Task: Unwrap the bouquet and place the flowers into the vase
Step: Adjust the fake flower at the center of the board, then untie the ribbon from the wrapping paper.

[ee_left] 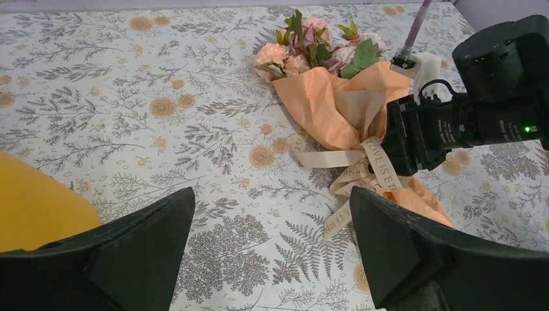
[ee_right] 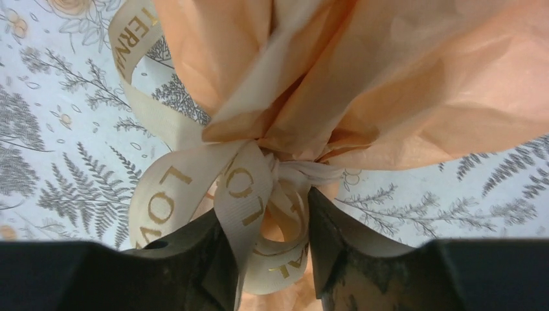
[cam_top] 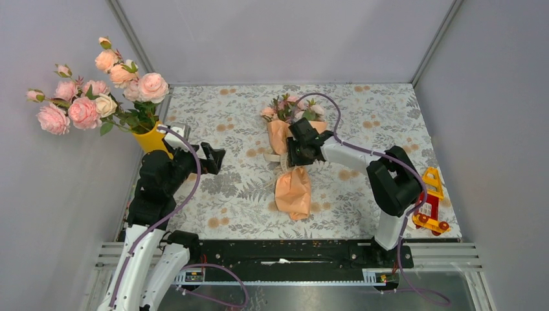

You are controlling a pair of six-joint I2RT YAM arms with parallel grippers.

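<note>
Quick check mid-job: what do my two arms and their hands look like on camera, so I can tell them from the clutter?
The left arm and right arm both mix white links with black joint housings; a purple cable runs along each. The left hand and right hand are black, with two broad wedge-shaped fingers. The right arm's wrist section carries small white printing and a lit green light.

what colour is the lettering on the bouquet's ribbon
Gold, on a beige ribbon; it shows best in the right wrist view.

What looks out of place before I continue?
The vase at the left edge of the table already holds a big rose bunch, leaving little room; a red-and-yellow object lies at its right edge.
</note>
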